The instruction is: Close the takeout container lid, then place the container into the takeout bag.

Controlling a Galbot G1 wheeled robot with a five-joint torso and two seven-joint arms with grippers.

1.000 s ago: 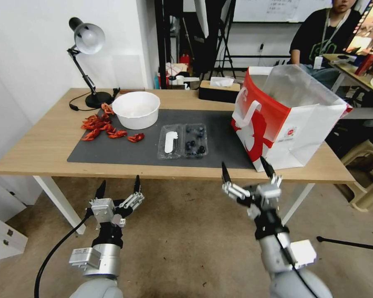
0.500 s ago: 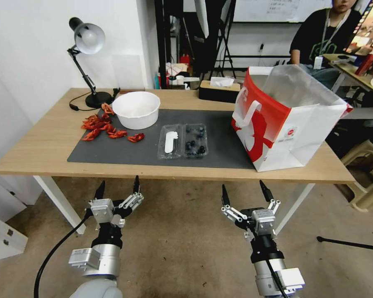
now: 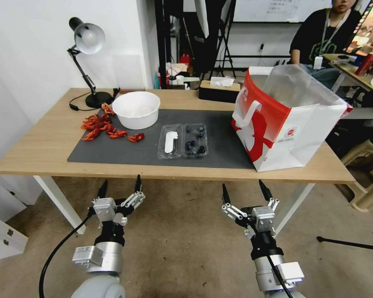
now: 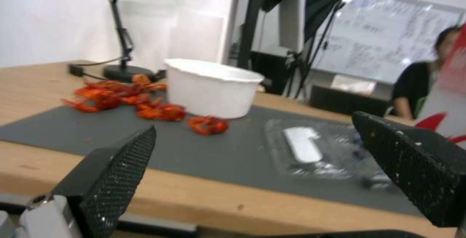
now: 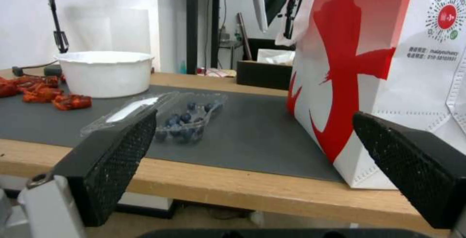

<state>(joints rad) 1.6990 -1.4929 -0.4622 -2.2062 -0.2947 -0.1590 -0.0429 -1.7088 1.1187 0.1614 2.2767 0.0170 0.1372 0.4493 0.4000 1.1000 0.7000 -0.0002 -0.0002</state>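
Observation:
The takeout container (image 3: 194,140) lies opened flat on the grey mat, blueberries showing in its right half. Its lid (image 3: 170,142), with a white oblong label, is folded out to the left. The red-and-white takeout bag (image 3: 287,118) stands open at the table's right end, foil lining visible. My left gripper (image 3: 119,188) is open in front of the table's front edge, left of the container. Also open, my right gripper (image 3: 243,192) hovers in front of the edge, near the bag's near corner. In the right wrist view the container (image 5: 187,119) and bag (image 5: 378,67) lie ahead; the left wrist view shows the lid (image 4: 303,150).
A round white bowl (image 3: 136,109) and red crayfish pieces (image 3: 98,125) lie at the mat's left. A desk lamp (image 3: 87,54) stands at the back left, a dark tissue box (image 3: 219,90) at the back. A person sits behind the bag. Open floor lies under the arms.
My right gripper has dropped a little in front of the table's front edge by the bag, then held nearly still. The left gripper has barely shifted.

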